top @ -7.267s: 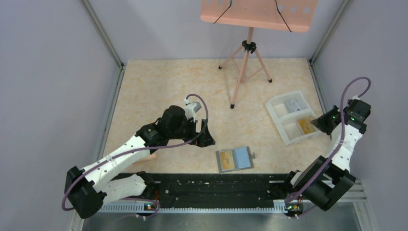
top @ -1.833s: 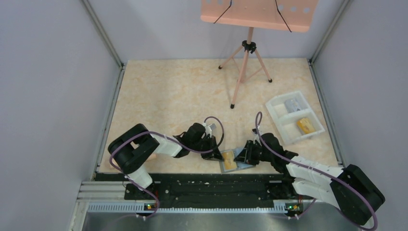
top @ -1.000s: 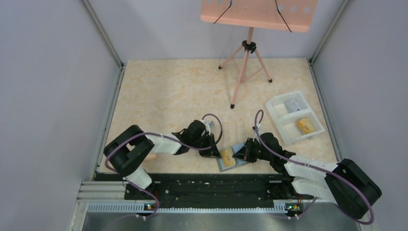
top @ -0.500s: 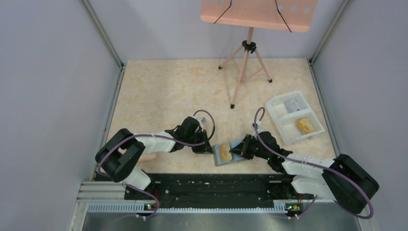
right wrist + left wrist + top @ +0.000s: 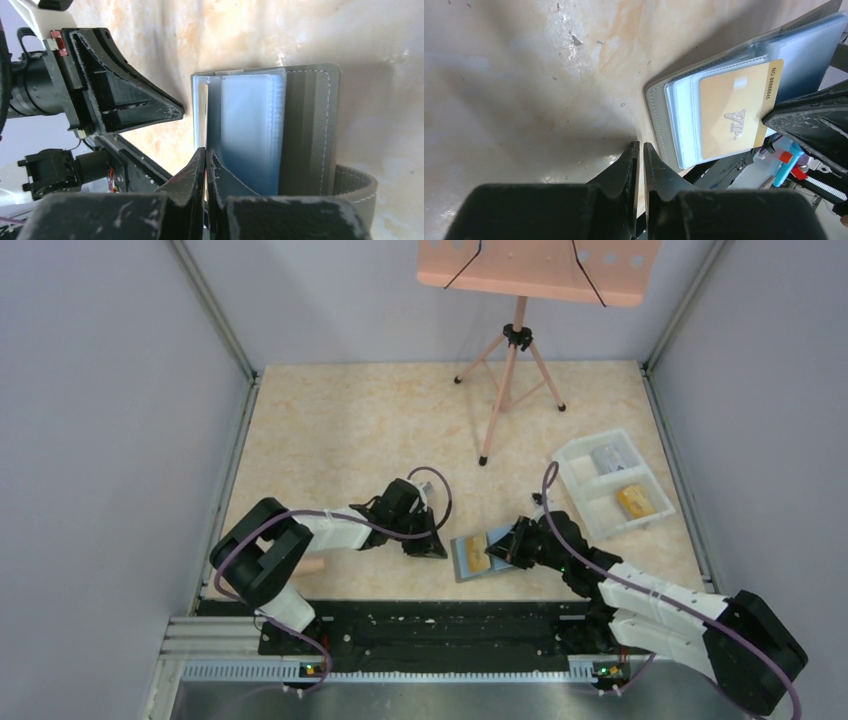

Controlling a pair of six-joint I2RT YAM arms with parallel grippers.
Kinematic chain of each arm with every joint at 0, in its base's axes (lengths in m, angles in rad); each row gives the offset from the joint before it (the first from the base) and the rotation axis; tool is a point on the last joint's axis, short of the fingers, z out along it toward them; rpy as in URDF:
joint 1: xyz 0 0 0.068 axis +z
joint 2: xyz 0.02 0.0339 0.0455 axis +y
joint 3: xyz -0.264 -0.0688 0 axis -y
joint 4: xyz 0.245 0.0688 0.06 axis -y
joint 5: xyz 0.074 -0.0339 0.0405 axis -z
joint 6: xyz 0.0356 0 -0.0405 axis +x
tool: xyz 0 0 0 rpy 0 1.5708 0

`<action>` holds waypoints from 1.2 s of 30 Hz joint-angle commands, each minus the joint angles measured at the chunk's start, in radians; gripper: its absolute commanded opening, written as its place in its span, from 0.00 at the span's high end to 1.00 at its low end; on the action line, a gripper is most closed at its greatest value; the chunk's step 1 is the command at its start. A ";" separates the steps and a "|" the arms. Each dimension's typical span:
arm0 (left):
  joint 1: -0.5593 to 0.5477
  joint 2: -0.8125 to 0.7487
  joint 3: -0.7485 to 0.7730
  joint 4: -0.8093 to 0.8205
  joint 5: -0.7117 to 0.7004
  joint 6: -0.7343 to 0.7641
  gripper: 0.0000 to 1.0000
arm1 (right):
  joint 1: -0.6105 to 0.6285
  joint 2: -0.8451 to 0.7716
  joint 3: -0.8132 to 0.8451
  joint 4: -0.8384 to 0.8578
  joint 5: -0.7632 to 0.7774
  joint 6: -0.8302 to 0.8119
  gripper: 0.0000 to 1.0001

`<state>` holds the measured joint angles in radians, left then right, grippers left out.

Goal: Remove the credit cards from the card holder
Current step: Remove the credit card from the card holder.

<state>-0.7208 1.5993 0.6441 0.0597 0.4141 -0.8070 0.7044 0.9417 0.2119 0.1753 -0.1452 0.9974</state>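
Note:
The dark grey card holder [image 5: 461,562] lies open near the table's front edge, pale blue pockets up. A yellow credit card [image 5: 734,115] sticks partly out of its pocket. My right gripper [image 5: 497,550] is shut on that card's edge; in the right wrist view the jaws [image 5: 206,150] pinch a thin sheet standing edge-on against the holder [image 5: 310,130]. My left gripper [image 5: 640,145] rests its tips on the table just left of the holder's grey edge [image 5: 656,120], its jaws nearly together with nothing between them. From above the left gripper [image 5: 437,550] sits beside the holder.
A white compartmented tray [image 5: 563,468] stands at the right, holding a yellow card [image 5: 635,500] and a pale grey one [image 5: 607,457]. A pink music stand on a tripod [image 5: 510,390] stands at the back. The holder's snap tab [image 5: 355,190] curls out on its far side.
The left gripper has come down beside the holder onto the bare table. The holder has shifted slightly away from the front edge, and the right gripper has come across to the card.

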 commanded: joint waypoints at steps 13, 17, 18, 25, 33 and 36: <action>-0.001 -0.095 0.038 -0.003 0.040 -0.025 0.83 | 0.012 -0.068 -0.072 0.170 0.047 0.196 1.00; -0.015 -0.082 0.046 0.056 0.069 -0.040 0.83 | 0.012 -0.063 -0.069 0.149 0.066 0.200 1.00; -0.017 -0.073 0.047 0.069 0.074 -0.041 0.82 | 0.012 -0.057 -0.068 0.148 0.064 0.200 1.00; -0.020 0.012 0.030 0.208 0.135 -0.063 0.82 | 0.012 -0.050 -0.051 0.103 0.053 0.164 1.00; -0.021 0.096 0.042 0.187 0.098 -0.029 0.83 | 0.012 -0.057 -0.025 0.014 0.064 0.102 1.00; -0.020 0.119 0.052 0.134 0.065 -0.001 0.83 | 0.012 -0.091 0.019 -0.100 0.108 0.053 1.00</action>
<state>-0.7383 1.6943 0.6628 0.2180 0.5304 -0.8604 0.7052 0.8898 0.1429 0.1776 -0.0910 1.1267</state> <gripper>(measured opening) 0.169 0.004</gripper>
